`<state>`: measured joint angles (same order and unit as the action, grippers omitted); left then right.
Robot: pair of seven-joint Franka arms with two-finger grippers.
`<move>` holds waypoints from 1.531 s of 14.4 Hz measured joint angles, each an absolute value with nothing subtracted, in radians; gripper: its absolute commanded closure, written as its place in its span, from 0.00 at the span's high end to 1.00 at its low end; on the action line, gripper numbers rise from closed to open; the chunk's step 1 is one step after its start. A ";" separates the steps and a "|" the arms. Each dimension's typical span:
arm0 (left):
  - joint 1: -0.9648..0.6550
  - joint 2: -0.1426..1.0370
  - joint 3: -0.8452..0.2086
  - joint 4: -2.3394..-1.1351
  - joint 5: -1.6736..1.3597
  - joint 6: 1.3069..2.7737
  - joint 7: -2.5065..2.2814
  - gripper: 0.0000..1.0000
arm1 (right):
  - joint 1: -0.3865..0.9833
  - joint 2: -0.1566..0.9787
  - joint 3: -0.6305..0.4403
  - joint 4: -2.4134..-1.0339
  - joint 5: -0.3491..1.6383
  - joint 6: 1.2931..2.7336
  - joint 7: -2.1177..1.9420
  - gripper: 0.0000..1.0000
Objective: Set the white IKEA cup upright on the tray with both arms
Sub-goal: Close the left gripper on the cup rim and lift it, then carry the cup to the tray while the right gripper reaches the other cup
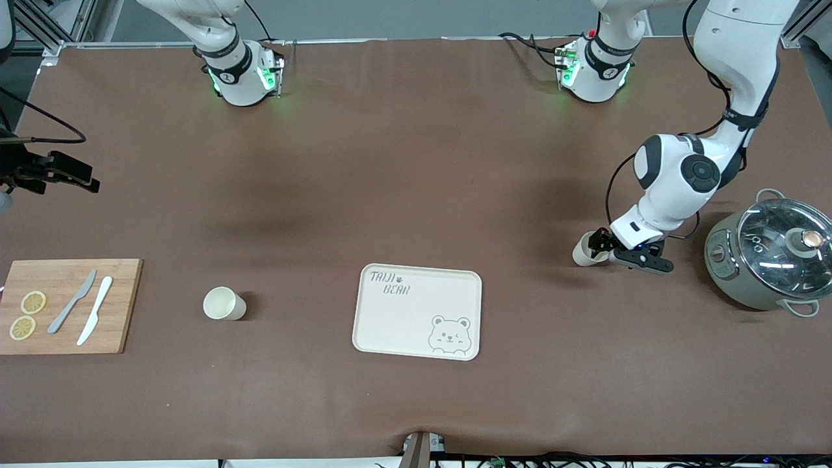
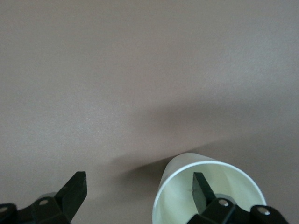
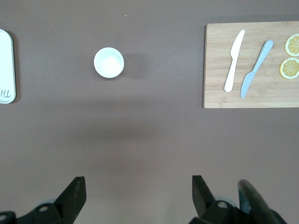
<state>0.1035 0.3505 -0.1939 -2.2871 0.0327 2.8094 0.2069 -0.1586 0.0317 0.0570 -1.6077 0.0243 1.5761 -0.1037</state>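
Observation:
A white cup (image 1: 584,251) stands upright on the brown table toward the left arm's end, its mouth turned up to my left gripper (image 1: 624,255). In the left wrist view the left gripper (image 2: 139,182) is open; one finger (image 2: 202,189) is inside the cup's mouth (image 2: 180,198), the other stands apart over bare table. A second white cup (image 1: 224,303) stands upright between the tray and the cutting board; it also shows in the right wrist view (image 3: 109,62). The cream bear tray (image 1: 403,318) lies at the table's middle, with nothing on it. My right gripper (image 1: 78,177) is open and holds nothing, high above the right arm's end, as the right wrist view (image 3: 138,184) shows.
A wooden cutting board (image 1: 120,305) with a grey knife (image 1: 73,301), a white knife (image 1: 95,310) and two lemon slices (image 1: 32,302) lies at the right arm's end. A grey-green pot with a glass lid (image 1: 770,253) stands beside the left gripper.

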 measured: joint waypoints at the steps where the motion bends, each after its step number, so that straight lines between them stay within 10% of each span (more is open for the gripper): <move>1: 0.104 0.356 -0.194 -2.287 0.031 2.810 0.207 0.00 | -0.159 0.032 0.057 -1.608 0.024 1.576 -0.104 1.00; 15: 0.072 0.387 -0.226 -2.186 0.015 2.799 0.057 0.00 | -0.104 0.091 0.059 -1.566 0.029 1.738 -0.039 1.00; 22: -0.143 0.423 -0.232 -1.797 0.014 2.354 -0.348 0.00 | -0.081 0.430 0.059 -1.486 0.076 1.937 -0.025 1.00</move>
<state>-0.1429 0.4233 -0.2321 -1.7967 0.0143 2.3540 -0.3482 -0.0806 0.4296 0.0594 -1.4858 0.0760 1.9374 -0.0252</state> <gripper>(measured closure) 0.960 0.000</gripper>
